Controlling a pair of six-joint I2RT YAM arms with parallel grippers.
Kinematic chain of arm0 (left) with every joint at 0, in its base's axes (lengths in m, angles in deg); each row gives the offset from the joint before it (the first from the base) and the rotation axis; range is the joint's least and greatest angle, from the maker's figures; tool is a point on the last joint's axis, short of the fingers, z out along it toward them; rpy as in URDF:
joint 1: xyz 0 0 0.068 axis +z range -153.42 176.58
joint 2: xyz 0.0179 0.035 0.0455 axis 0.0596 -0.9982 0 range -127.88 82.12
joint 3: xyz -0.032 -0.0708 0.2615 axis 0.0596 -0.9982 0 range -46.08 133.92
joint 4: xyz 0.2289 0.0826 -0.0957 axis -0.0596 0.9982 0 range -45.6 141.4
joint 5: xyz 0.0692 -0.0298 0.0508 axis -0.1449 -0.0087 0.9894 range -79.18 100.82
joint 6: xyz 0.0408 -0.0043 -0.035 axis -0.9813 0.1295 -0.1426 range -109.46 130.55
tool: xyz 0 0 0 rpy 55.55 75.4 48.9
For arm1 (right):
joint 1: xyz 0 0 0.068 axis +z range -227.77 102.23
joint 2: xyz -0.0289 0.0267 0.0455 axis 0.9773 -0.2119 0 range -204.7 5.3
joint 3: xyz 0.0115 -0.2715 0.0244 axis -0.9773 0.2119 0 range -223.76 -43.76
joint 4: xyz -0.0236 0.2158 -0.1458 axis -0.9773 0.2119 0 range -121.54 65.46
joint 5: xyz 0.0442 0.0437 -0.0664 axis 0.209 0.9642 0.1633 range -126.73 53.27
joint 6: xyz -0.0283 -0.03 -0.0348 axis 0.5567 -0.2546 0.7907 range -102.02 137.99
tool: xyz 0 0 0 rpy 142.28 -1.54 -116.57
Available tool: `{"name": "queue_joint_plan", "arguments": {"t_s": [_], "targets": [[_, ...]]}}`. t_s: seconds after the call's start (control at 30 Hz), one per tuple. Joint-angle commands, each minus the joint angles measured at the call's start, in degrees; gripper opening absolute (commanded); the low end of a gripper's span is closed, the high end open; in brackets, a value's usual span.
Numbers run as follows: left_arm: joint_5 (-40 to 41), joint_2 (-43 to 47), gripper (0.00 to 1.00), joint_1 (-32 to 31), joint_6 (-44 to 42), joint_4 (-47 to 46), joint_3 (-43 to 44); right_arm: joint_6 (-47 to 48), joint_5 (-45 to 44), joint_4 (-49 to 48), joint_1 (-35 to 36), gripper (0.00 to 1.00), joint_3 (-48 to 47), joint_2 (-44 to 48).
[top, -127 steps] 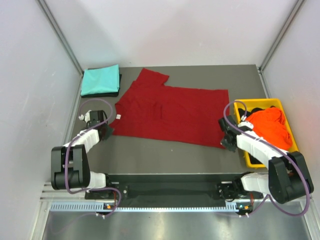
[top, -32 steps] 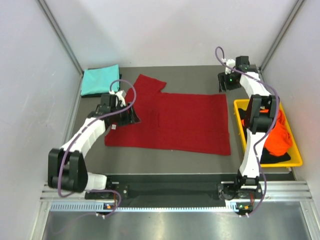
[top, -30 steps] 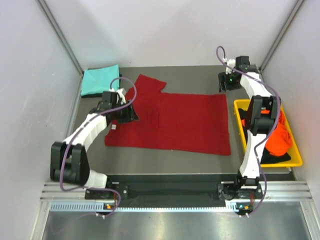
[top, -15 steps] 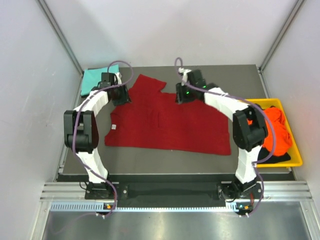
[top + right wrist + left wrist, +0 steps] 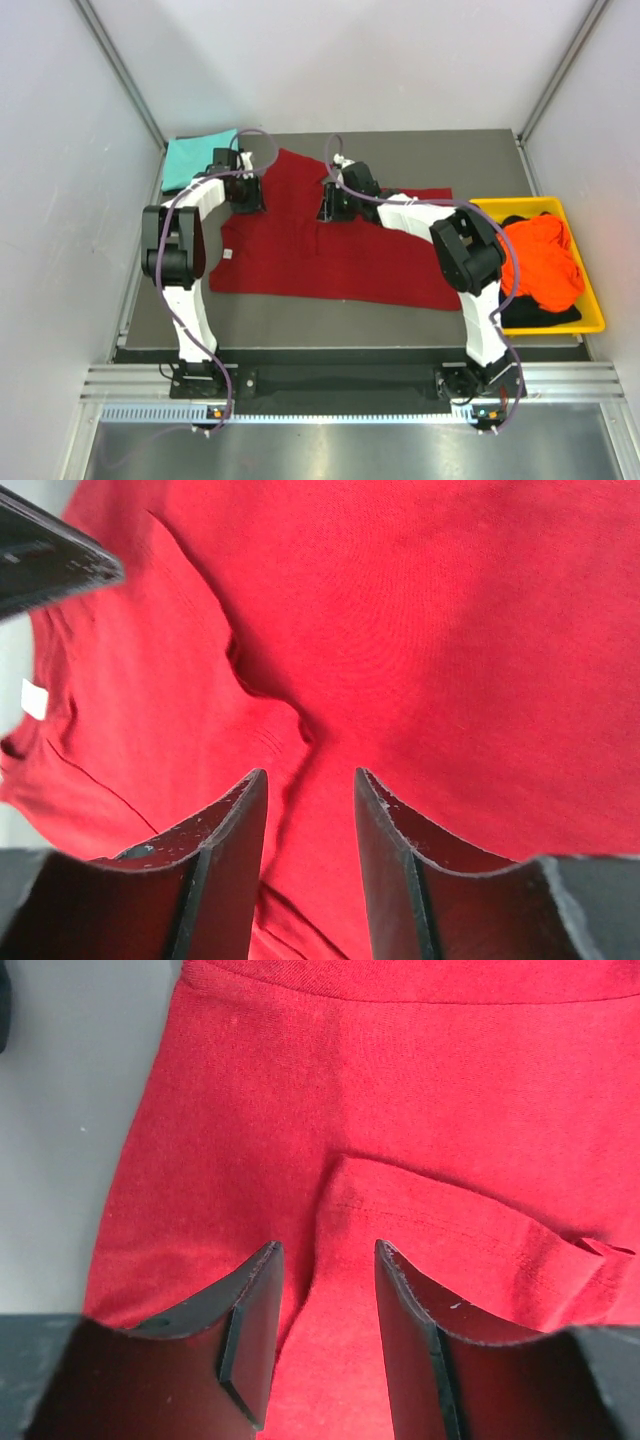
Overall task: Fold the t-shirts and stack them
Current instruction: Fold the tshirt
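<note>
A large dark red t-shirt (image 5: 340, 255) lies spread flat across the middle of the table. My left gripper (image 5: 247, 195) hangs over its upper left part, near the sleeve. My right gripper (image 5: 328, 208) is over the upper middle, close to the left one. In the left wrist view the gripper (image 5: 328, 1250) is open just above the red cloth (image 5: 400, 1110), with a fold edge running between its fingers. In the right wrist view the gripper (image 5: 310, 775) is also open over the red cloth (image 5: 450, 630), above a crease. A folded teal t-shirt (image 5: 190, 160) lies at the back left.
A yellow bin (image 5: 592, 322) stands at the right edge, holding a crumpled orange t-shirt (image 5: 540, 255) on top of a black one (image 5: 535, 315). A white tag (image 5: 229, 255) shows at the red shirt's left edge. Grey walls close in the back and both sides.
Both arms swung in over the shirt's upper left part. The right one crossed from the far right corner. Both grippers' jaws stand narrower than a second ago.
</note>
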Motion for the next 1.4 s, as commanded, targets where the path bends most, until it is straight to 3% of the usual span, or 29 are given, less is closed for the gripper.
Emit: {"name": "queue_joint_plan", "arguments": {"t_s": [0.0, 0.3, 0.53, 0.6, 0.77, 0.87, 0.9, 0.93, 1.37], "targets": [[-0.4, -1.4, 0.47, 0.0, -2.0, -1.1, 2.2, -3.8, -2.9, -6.8, 2.6, 0.4, -0.5, -0.8], [-2.2, -4.0, 0.43, 0.0, -2.3, -1.8, 3.2, -4.3, -5.4, -6.7, 4.0, 0.4, -2.3, -4.5], [-3.6, -4.4, 0.14, 0.0, -1.9, -1.8, 3.7, -4.1, -5.5, -7.0, 4.4, 0.4, -3.0, -6.2], [-4.2, -4.3, 0.0, 0.0, -1.7, -1.6, 3.8, -4.0, -5.1, -8.0, 4.5, 0.37, -2.6, -6.0], [-3.9, -2.7, 0.0, 0.0, -1.3, -0.8, 3.7, -3.8, -2.1, -11.1, 4.6, 0.25, -2.5, -6.5], [-3.8, -1.7, 0.0, 0.0, -0.7, -1.4, 3.2, -3.5, -1.8, -11.6, 4.6, 0.12, -2.6, -6.9], [-3.7, -1.5, 0.0, 0.0, -0.7, -1.5, 3.1, -3.4, -2.1, -11.8, 4.6, 0.02, -2.5, -6.9], [-3.2, -1.4, 0.0, 0.0, -0.6, -1.6, 3.1, -3.0, -2.4, -12.0, 4.5, 0.0, -2.5, -6.7], [2.1, 1.9, 0.0, 0.0, 2.5, -5.7, 0.6, 1.1, -4.1, -13.2, 4.6, 0.0, -3.7, -6.2]]}}
